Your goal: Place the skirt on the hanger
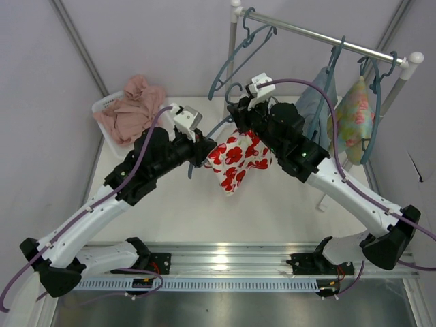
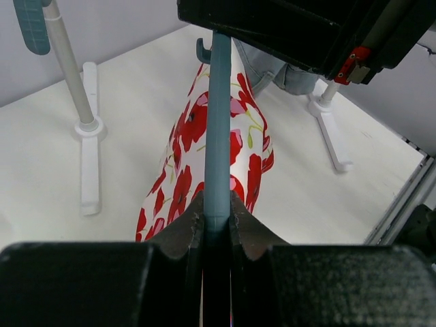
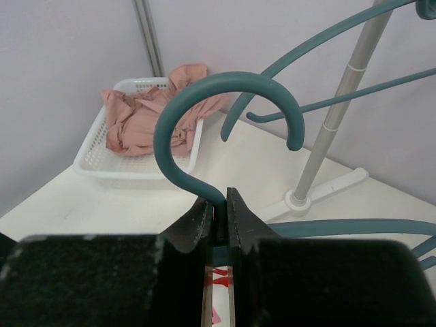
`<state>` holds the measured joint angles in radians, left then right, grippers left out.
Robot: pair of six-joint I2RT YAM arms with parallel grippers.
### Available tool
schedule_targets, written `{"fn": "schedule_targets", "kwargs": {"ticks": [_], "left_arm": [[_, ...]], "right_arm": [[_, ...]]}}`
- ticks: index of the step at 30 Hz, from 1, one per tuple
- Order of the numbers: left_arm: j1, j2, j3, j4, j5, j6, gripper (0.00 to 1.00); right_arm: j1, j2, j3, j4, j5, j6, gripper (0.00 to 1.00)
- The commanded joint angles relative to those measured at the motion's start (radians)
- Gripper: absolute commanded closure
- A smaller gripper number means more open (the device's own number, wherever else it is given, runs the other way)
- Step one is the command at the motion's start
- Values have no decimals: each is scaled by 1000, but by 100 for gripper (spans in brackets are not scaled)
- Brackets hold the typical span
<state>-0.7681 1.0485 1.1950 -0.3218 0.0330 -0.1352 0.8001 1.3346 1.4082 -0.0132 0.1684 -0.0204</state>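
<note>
skirt (image 1: pixel 235 158) and hanger (image 2: pixel 218 122) mid-table; basket (image 1: pixel 102 103) behind left, rack (image 1: pixel 306 33) behind right.

The skirt (image 1: pixel 237 158) is printed white with bold red flowers and thin green stems, and the hanger (image 3: pixel 225 80) is coloured teal-blue. A dusty-pink cloth (image 3: pixel 143 116) is seen in a white basket (image 3: pixel 136 177). A hung garment (image 1: pixel 355 116) is patterned pale green with pink flowers, and the neighbouring garment (image 1: pixel 313 102) appears grey-blue, though it is largely hidden.

Your left arm (image 1: pixel 102 211) and right arm (image 1: pixel 344 187) each have a white lower link, black upper sections, black shoulder joints, and purple cables (image 1: pixel 303 80) trailing alongside.
</note>
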Motion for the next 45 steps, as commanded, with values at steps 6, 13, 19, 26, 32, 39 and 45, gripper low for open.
{"fn": "schedule_targets", "kwargs": {"ticks": [6, 13, 19, 26, 32, 39, 45], "left_arm": [[0, 18, -11, 167, -87, -9, 100], [1, 47, 11, 222, -74, 9, 100], [0, 96, 60, 227, -71, 37, 100], [0, 218, 193, 218, -111, 60, 100], [0, 349, 350, 185, -172, 101, 100], [0, 498, 587, 158, -182, 134, 100], [0, 645, 795, 119, -168, 132, 100]], "right_arm": [[-19, 20, 156, -128, 105, 80, 48], [-24, -24, 238, -359, 180, 209, 19], [-21, -167, 201, -571, 198, 292, 9], [-10, -324, -14, -561, 125, 356, 7], [60, -422, -256, -512, 39, 392, 6], [102, -534, -387, -452, 95, 358, 4], [100, -569, -448, -458, 128, 330, 3]]}}
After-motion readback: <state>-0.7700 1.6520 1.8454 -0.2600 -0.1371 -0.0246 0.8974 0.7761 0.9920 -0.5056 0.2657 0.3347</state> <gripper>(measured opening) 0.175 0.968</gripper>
